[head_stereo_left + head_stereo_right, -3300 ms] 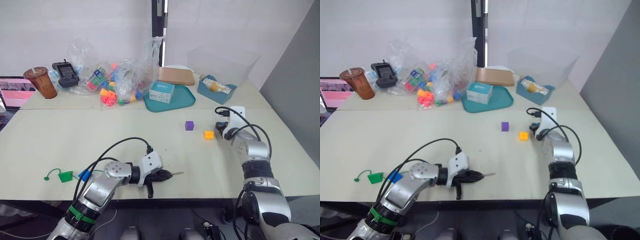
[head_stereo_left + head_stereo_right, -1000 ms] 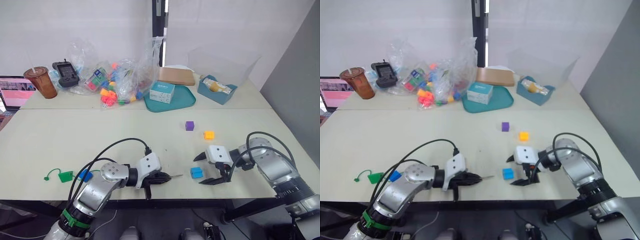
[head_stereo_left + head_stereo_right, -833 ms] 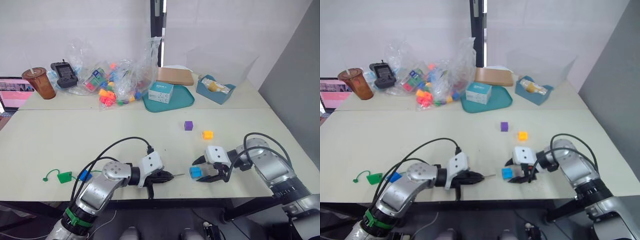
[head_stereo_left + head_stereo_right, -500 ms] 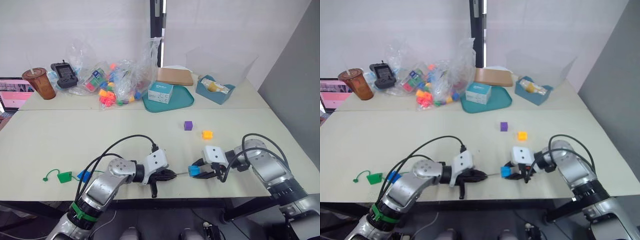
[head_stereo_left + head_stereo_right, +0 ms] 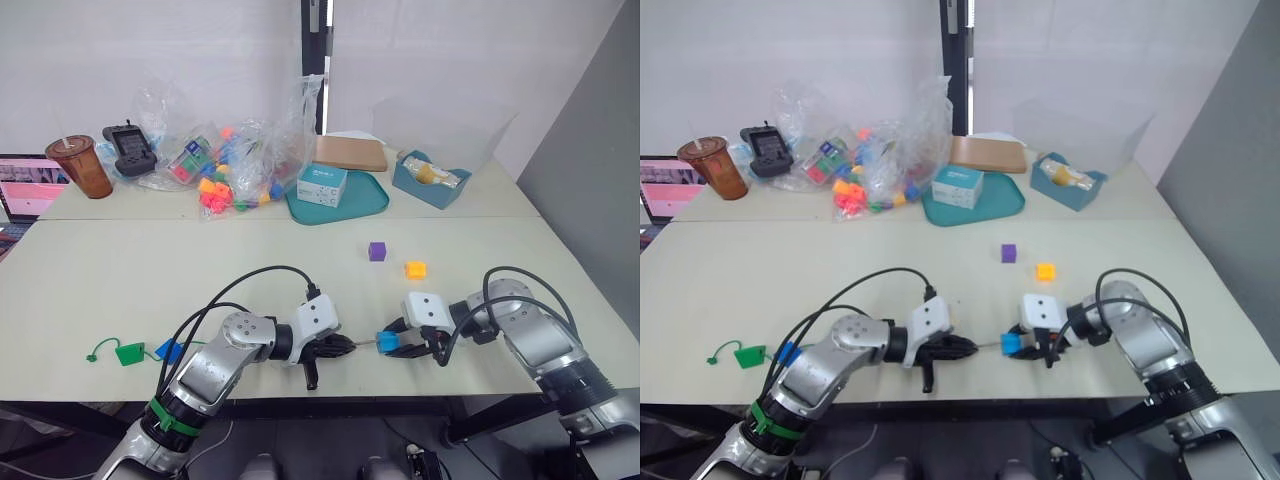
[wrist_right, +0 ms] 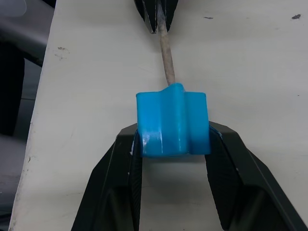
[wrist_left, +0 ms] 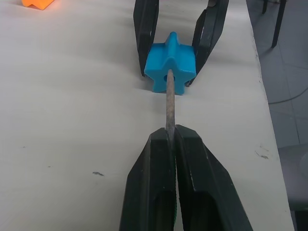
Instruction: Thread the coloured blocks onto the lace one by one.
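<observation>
Needle tip at the bore of the blue block, threading in progress.

Eye view: left gripper (image 5: 345, 346) is clamped on the lace (image 5: 362, 345) tip, pointing toward 3 o'clock at the blue block (image 5: 388, 343), which the right gripper (image 5: 400, 343) pinches from its sides, near the front edge of the table (image 5: 150, 270). Purple block (image 5: 377, 251) and orange block (image 5: 415, 269) sit loose at about 12 o'clock from it; second blue block (image 5: 168, 350) and the green tab (image 5: 130, 352) lie off at 9 o'clock.
Left wrist view: needle runs straight into the hole; depth unclear.
Right wrist view: block squarely held, needle coming in at 12 o'clock.
Best approach, I'd say: keep the axes collinear, push slowly, hold the block still, no twist.
</observation>
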Robot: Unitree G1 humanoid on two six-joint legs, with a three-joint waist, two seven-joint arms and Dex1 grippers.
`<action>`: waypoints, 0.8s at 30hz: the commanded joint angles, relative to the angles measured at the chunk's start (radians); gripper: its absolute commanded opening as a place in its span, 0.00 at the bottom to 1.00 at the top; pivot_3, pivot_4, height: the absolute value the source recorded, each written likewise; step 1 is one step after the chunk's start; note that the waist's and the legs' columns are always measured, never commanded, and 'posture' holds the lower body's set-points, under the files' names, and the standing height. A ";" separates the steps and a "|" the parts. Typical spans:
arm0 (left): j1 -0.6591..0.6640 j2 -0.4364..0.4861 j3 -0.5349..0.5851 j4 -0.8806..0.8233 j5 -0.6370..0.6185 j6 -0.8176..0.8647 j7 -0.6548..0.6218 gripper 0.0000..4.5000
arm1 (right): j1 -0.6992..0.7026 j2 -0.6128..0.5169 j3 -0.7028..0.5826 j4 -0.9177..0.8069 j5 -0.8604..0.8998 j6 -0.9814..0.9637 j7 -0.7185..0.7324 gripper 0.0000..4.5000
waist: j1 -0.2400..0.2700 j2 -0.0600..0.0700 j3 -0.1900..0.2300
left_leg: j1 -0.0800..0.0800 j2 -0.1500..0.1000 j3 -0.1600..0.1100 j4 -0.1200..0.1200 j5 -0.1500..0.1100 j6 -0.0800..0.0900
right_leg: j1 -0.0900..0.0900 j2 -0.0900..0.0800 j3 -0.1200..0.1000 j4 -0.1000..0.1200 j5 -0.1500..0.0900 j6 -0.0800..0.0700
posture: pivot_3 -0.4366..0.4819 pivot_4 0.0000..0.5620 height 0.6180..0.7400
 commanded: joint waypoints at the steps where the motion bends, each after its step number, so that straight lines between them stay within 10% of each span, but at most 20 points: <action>1: -0.027 -0.024 -0.015 -0.007 -0.012 -0.010 -0.006 0.00 | 0.018 0.000 0.011 -0.049 -0.008 0.019 0.001 0.29 | 0.001 0.000 0.000 | 0.000 0.000 0.000 0.000 0.000 0.000 | 0.000 0.000 0.000 0.000 0.000 0.000 | 0.48 0.27 1.00; 24: -0.037 -0.034 0.003 -0.047 -0.041 0.015 -0.035 0.00 | 0.022 -0.002 0.017 -0.050 -0.062 0.048 0.004 0.29 | 0.007 0.000 0.000 | 0.000 0.000 0.000 0.002 0.000 0.000 | 0.001 0.000 0.000 0.000 0.000 0.000 | 0.48 0.27 1.00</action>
